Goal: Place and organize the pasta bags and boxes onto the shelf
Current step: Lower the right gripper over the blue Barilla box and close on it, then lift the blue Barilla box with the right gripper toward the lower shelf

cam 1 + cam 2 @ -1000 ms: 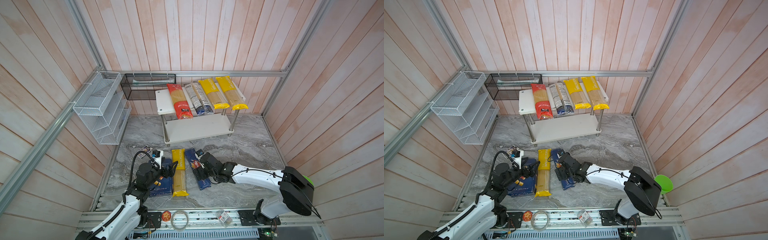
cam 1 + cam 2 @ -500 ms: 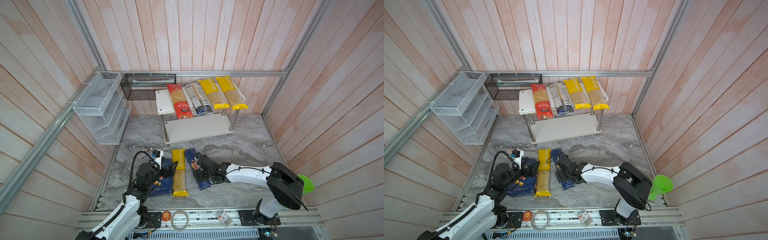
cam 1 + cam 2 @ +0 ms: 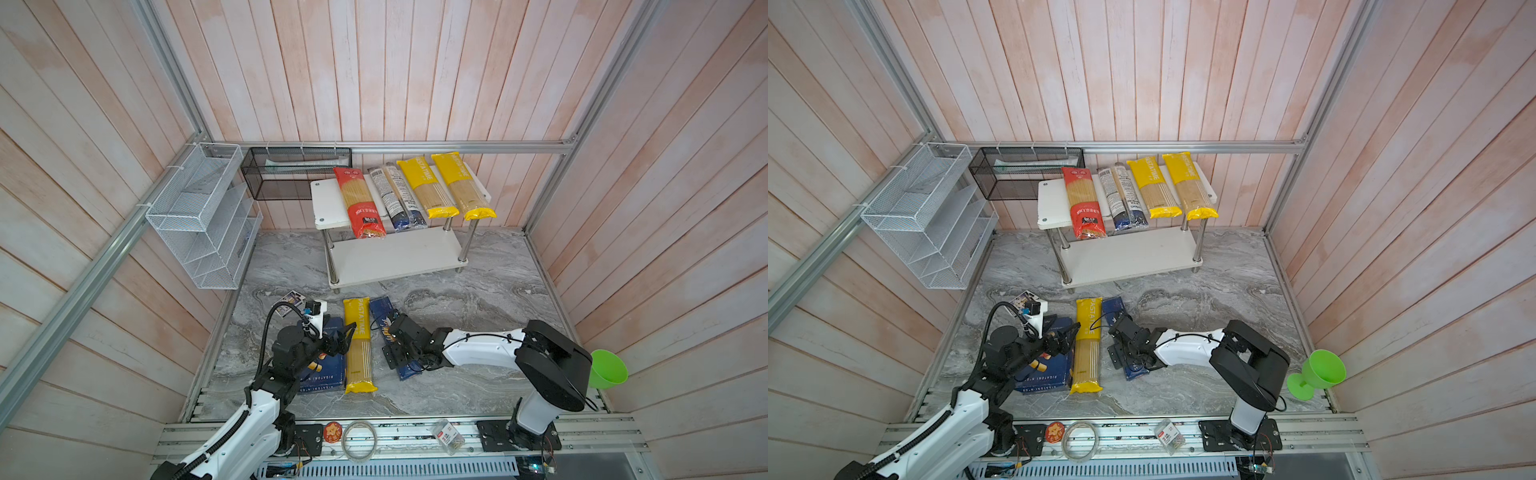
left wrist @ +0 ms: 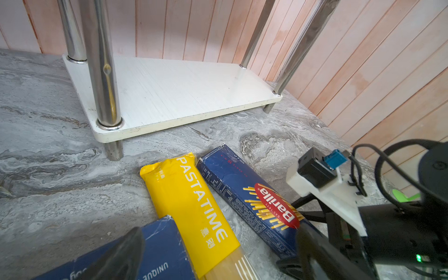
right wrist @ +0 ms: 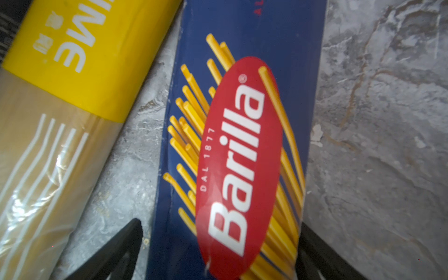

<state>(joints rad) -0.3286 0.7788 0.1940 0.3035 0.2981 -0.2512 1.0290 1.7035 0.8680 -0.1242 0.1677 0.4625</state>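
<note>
The left gripper [image 3: 343,336] hangs open over the wide blue box [image 3: 322,376], which lies flat on the floor [image 3: 478,299]. Beside it lies the yellow bag [image 3: 359,353], its long way pointing at the shelf [image 3: 328,199]. Next, the thin blue box [image 5: 242,145] points there too, turned a little. The right gripper [image 5: 220,228] is open, one finger on each side.

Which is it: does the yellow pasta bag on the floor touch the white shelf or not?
Apart. The left wrist view shows bare grey floor between the yellow bag and the shelf.
</note>
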